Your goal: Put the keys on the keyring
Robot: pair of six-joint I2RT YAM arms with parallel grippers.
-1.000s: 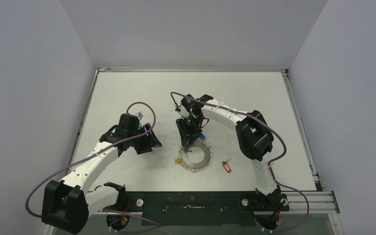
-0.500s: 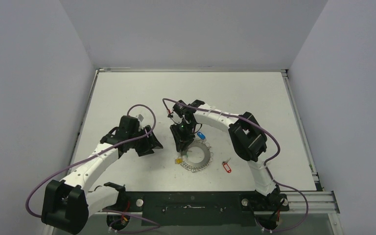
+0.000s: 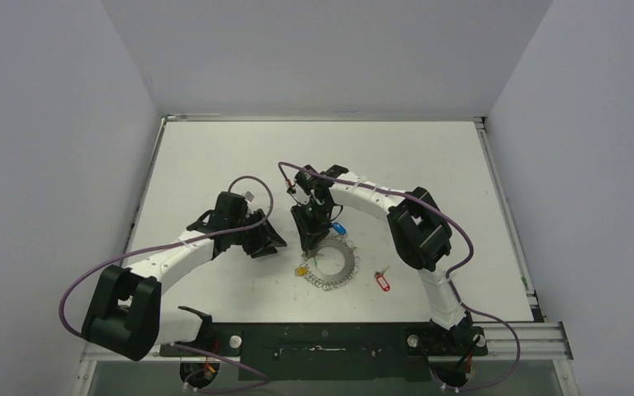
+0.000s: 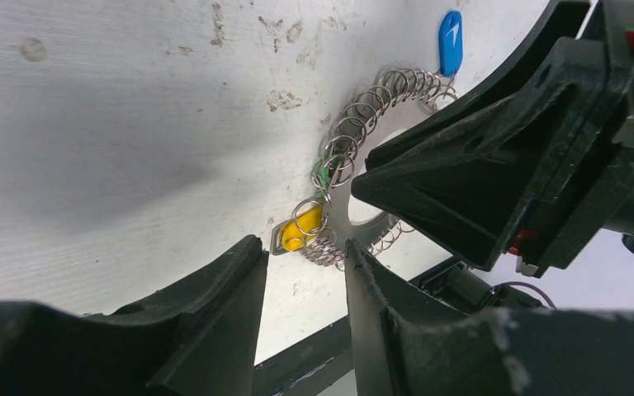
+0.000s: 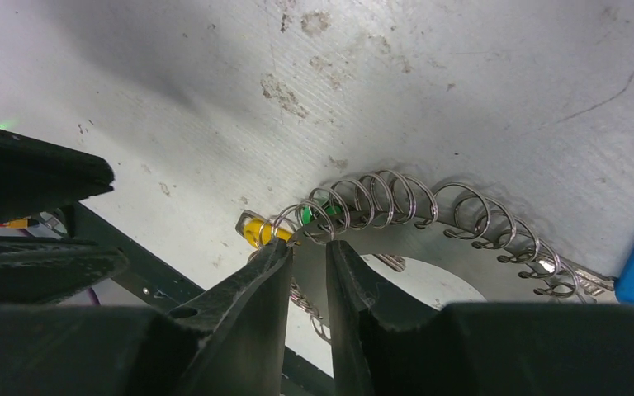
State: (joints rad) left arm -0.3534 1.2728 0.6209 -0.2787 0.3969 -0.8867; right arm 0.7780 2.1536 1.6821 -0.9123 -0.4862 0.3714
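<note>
Table (image 3: 215, 157): white, scuffed and stained, filling the middle of the overhead view, with grey walls (image 3: 49, 165) on three sides.
Keyring (image 3: 348, 266): lies flat just below the centre of the overhead view, below and to the right of the two claws. It is a grey plate with a wide hole, edged with wire loops.
On the keyring: a green tag (image 5: 318, 214) sits among the loops on its left rim. A yellow tag (image 4: 301, 229) is at the loops just below it, sticking out over the table.
Blue key (image 3: 340, 228): at the ring's upper rim, touching the loops. Whether it is threaded on one cannot be told.
Red key (image 3: 383, 283): on the bare table to the lower right of the ring, apart from it.
Right claw (image 5: 307, 246): points down at the ring's left rim, beside the green tag. The jaws are nearly together with a thin gap, and the rim shows in that gap. Whether they pinch the rim or a loop cannot be told.
Left claw (image 4: 301, 246): left of the ring, low over the table, tips aimed at the yellow tag. The jaws are partly apart with nothing between them.
Claws: close to each other at the ring's left side, not touching.
</note>
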